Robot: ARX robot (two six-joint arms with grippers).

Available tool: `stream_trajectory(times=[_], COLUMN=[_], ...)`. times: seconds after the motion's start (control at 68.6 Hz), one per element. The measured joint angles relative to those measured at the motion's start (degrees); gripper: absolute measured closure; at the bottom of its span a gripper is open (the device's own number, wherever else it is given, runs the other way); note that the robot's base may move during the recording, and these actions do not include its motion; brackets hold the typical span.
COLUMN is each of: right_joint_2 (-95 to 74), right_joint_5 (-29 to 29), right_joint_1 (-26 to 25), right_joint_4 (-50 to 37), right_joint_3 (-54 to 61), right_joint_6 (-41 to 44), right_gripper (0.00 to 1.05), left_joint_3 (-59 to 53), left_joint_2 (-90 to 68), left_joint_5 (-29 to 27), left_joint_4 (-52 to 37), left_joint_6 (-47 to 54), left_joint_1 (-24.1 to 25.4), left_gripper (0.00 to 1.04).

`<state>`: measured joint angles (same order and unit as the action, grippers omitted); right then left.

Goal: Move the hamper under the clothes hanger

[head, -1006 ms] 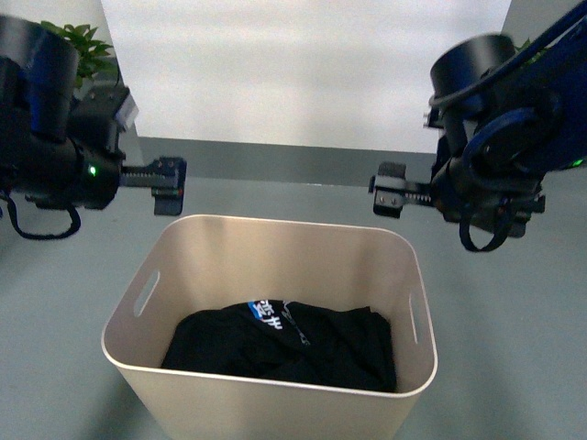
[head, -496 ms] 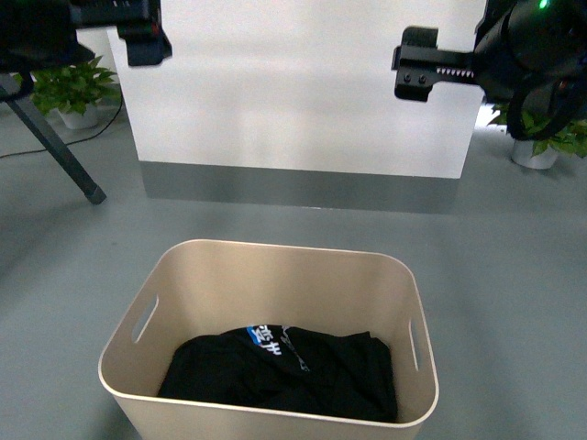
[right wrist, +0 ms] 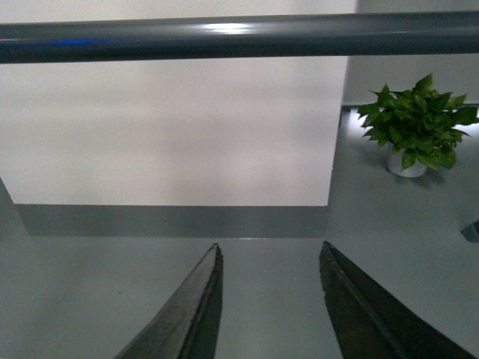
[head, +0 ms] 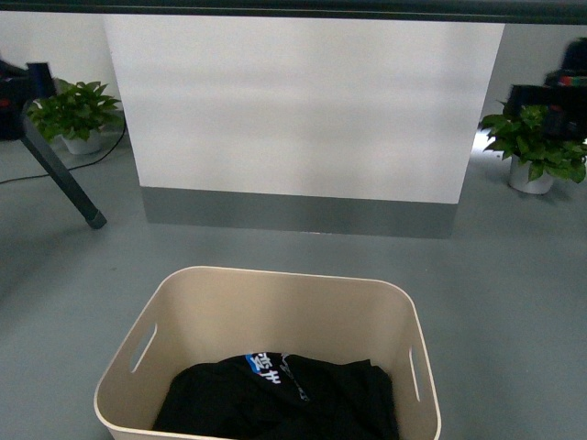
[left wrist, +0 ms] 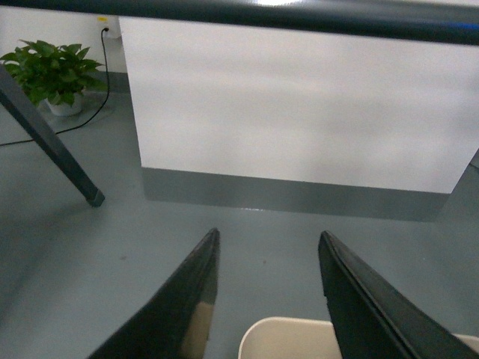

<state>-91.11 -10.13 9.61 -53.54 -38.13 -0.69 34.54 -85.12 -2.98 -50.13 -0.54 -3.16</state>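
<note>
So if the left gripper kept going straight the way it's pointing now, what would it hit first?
Probably bare floor. The left gripper is open, aimed past the hamper rim toward the white wall panel. Depth is hard to judge.

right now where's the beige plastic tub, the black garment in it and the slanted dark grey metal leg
beige plastic tub [head: 275, 280]: front view, far rim
black garment [head: 330, 399]: front view, middle of the folded cloth inside the tub
slanted dark grey metal leg [head: 64, 179]: front view, lower stretch near its foot
</note>
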Motion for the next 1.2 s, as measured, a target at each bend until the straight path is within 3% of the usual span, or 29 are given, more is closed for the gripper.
stream_trajectory(times=[0.16,0.248,0.583,0.773,0.963,1.196], right_joint_2=[5.42,8.17,19.98,27.08,30.88,40.28], right_joint_5=[2.12,3.04,5.57,9.77,9.84,10.01], right_joint_1=[-1.38,-2.05,-4.98,-8.17,-9.49,-9.49], right_joint_4=[-2.21,-2.89,-2.99,-0.39,-1.49,5.64], right_joint_3=[8.37,12.26,24.11,28.87,33.24,36.0], right_joint_6=[0.42,0.63,0.66,0.68,0.68,0.66], right_gripper=[0.92,1.04,1.03,1.03,1.03,1.03], left_joint_3=[-7.28,-10.47,-21.38,-25.75,-28.74,-33.0], left_joint_2=[5.4,7.76,18.53,25.16,31.76,37.11], left_joint_5=[2.34,2.89,2.99,2.99,2.99,2.99], left_joint_4=[-2.14,-2.75,-2.89,-0.44,3.17,4.68], left_joint_6=[0.04,0.09,0.13,0.13,0.15,0.15], left_joint_1=[1.16,2.34,3.1,3.1,3.1,3.1], left_gripper=[1.01,1.01,1.01,1.01,1.01,1.01])
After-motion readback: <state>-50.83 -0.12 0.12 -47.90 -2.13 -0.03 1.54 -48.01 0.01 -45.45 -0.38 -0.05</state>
